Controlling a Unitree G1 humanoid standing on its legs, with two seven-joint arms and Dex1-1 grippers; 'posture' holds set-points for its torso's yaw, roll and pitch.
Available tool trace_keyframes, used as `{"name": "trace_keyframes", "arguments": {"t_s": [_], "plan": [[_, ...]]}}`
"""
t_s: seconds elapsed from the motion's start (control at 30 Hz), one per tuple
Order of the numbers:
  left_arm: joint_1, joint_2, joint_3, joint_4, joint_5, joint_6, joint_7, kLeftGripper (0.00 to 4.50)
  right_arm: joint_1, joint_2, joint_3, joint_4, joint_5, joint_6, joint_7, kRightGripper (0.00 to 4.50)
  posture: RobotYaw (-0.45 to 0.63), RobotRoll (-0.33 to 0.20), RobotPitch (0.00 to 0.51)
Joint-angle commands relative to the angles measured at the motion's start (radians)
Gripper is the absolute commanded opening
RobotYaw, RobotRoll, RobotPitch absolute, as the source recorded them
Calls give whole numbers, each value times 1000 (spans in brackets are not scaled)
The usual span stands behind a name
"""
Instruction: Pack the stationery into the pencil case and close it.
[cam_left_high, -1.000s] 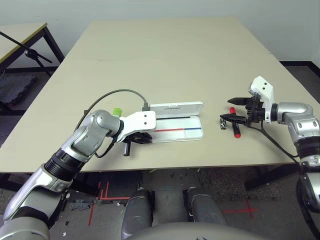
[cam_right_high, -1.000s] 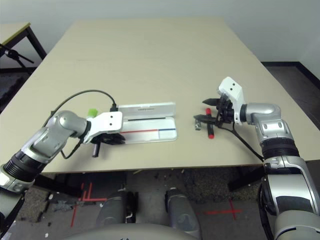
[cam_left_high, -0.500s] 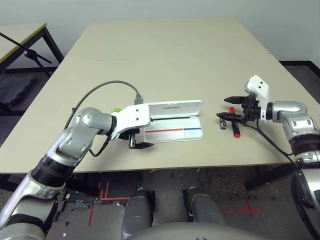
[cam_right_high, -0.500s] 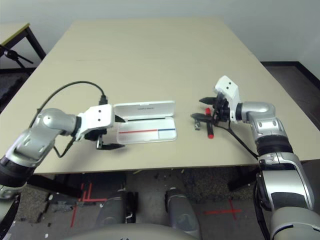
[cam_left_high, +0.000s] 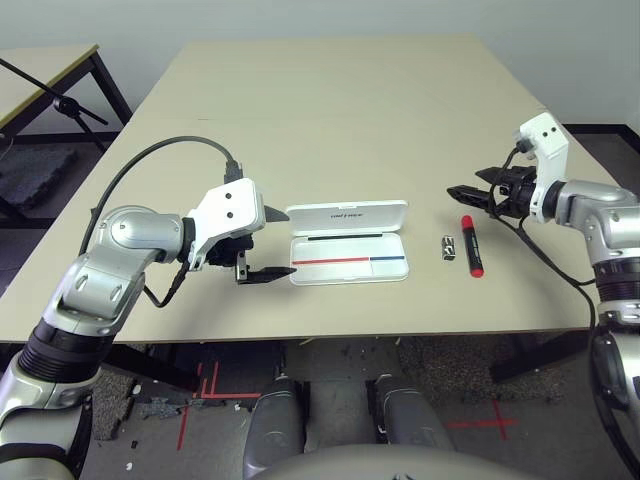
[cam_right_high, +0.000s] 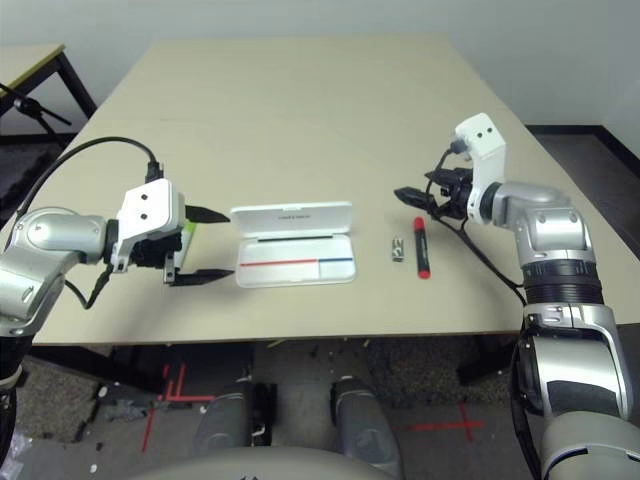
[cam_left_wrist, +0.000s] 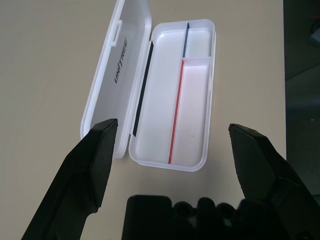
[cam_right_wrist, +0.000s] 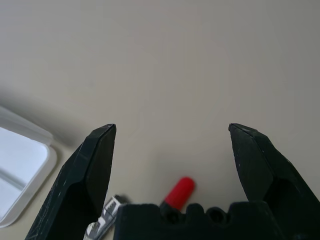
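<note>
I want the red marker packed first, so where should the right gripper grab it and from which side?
Probably the middle of the red marker, from above: it lies flat, pointing away from the robot. Set the right gripper fingers across its narrow width, clear of the small metal piece lying apart on its left.

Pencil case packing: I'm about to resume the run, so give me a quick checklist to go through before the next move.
1. Pencil case open, lid laid back flat: ok.
2. Tray of the case free to take items, as the left wrist view shows: ok.
3. Stationery packed: not ok; red marker and small metal piece lie on the table to the case's right.
4. Highlighter located: ok, its green shows behind the left gripper; its exact pose: cannot tell.
5. Left gripper open, holding nothing: ok.
6. Right gripper open, above the table beyond the marker: ok.
</note>
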Motion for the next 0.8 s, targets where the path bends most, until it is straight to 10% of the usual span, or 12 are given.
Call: {"name": "trace_keyframes", "arguments": {"t_s": [0.03,0.8], "plan": [[1,-8,-17,14,1,-21,10,4489,-25,14,-37,-50,-5,179,-123,4500,-46,0,55],[19,-13,-65,40,19,-85,13,4489,195,134,-51,-226,5,377,-368,4500,-64,0,71]]}}
